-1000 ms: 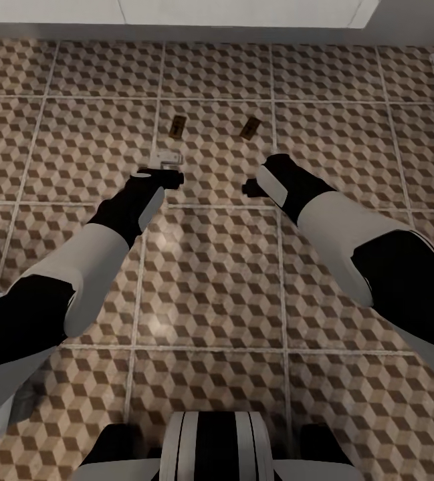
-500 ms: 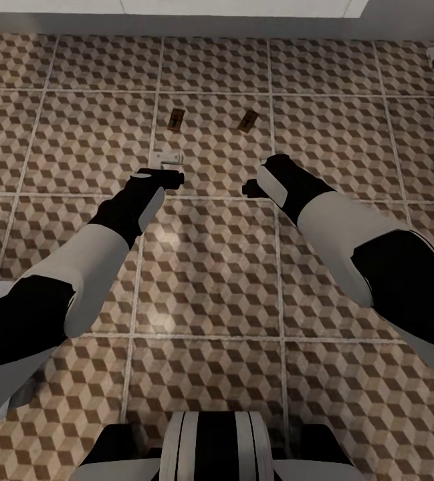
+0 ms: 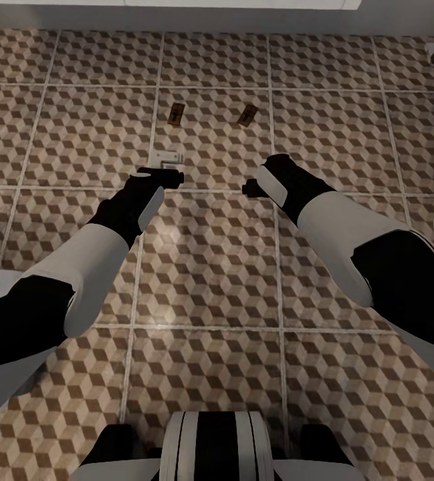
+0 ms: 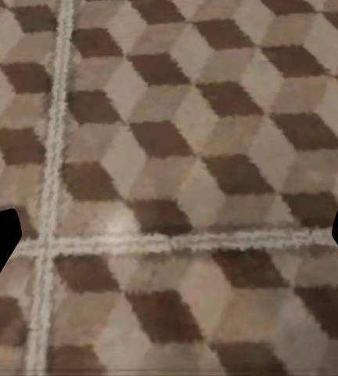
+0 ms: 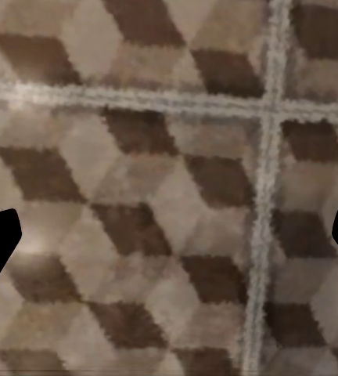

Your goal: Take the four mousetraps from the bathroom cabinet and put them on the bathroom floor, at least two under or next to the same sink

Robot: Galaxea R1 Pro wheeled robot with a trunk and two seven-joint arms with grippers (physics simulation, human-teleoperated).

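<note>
Looking straight down at the bathroom floor (image 3: pixel 210 267), cube-pattern tiles with pale grout all over. Two mousetraps in the upper middle of the head view, lying flat on one tile: left mousetrap (image 3: pixel 174 114) and right mousetrap (image 3: pixel 247 114), well apart from each other, both beyond the grippers. Too small to make out the metal parts properly, just tan slabs with dark bits.

Left gripper (image 3: pixel 168 160) hanging over the floor just below the left trap, near a grout crossing, black fingers poking out of the black wrist. In the left wrist view (image 4: pixel 169 235), black fingertips sitting at opposite edges of the frame, so jaws wide apart, nothing between them but tile. Same story for the right gripper (image 5: pixel 169 235): tips at both edges, spread wide, empty, grout cross underneath. From the head view the right gripper (image 3: pixel 249 189) is mostly hidden behind its own wrist.

White wall base (image 3: pixel 217 19) along the top edge. Robot's own base (image 3: pixel 210 447) at bottom centre.
</note>
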